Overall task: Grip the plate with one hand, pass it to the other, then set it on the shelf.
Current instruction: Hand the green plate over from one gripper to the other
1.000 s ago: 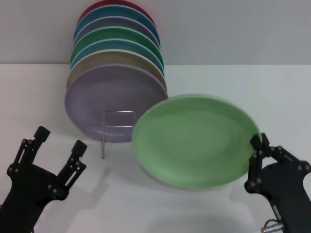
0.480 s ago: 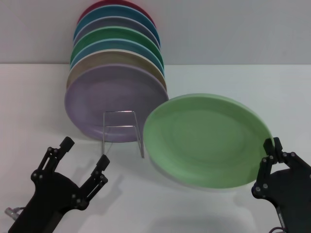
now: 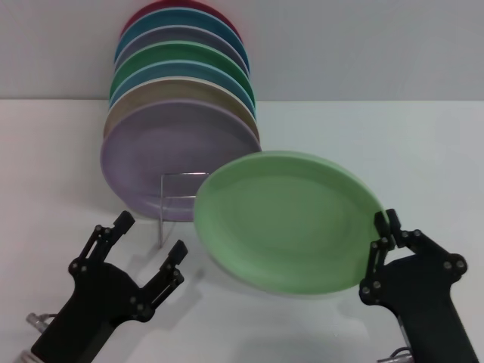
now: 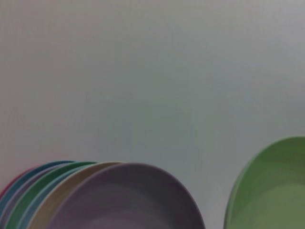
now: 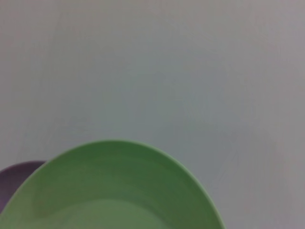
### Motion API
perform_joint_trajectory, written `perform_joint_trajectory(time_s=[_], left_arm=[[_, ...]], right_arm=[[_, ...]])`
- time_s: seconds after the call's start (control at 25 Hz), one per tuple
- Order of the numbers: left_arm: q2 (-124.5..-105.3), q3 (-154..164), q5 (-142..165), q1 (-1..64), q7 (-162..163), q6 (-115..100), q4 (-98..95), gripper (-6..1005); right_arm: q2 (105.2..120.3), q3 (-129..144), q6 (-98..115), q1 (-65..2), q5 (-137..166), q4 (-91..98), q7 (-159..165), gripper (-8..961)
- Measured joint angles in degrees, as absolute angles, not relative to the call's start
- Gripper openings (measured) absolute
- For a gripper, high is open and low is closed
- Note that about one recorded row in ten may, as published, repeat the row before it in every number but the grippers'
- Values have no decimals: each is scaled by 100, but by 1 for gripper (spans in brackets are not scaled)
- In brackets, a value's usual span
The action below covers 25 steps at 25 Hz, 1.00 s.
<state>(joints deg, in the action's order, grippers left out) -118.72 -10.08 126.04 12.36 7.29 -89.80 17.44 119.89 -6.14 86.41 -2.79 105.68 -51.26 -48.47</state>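
The white bench [image 3: 423, 151] spreads under everything, with a grey wall [image 3: 363, 45] behind it. Beyond and above the left jaws a row of plates [image 3: 181, 98] stands on edge, running back toward the wall, the lilac plate [image 3: 170, 155] at the front and beige, blue, emerald, grey-blue, teal and red rims behind it; the left wrist view shows the same row [image 4: 95, 195] from low down. The pale green plate [image 3: 287, 219] is held tilted above the bench, its face turned up and forward, its far-left rim overlapping the lilac plate's lower right edge in the head view; whether the two touch cannot be told. The right gripper [image 3: 384, 227] has its jaws pinching the plate at the near-right rim, so the plate stretches away from those jaws toward the left gripper. In the right wrist view the plate [image 5: 114, 191] fills the lower part, with a sliver of the lilac plate [image 5: 16, 179] past it. The left gripper [image 3: 150, 236] sits low, its jaws spread wide and holding nothing, the plate's left rim just beside its right fingertip [image 3: 178, 249] without contact. The wire shelf [image 3: 175, 198] stands just beyond the left jaws, in front of the lilac plate, its right side hidden by the green plate.
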Motion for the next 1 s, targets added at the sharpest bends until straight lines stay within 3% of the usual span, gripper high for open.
perform_joint_trajectory(time_s=[1.0], left_arm=[[-11900, -871, 12666, 1515, 729, -8357, 1892, 860]], right_arm=[[11965, -389, 8485, -253, 10594, -5141, -5056, 21]])
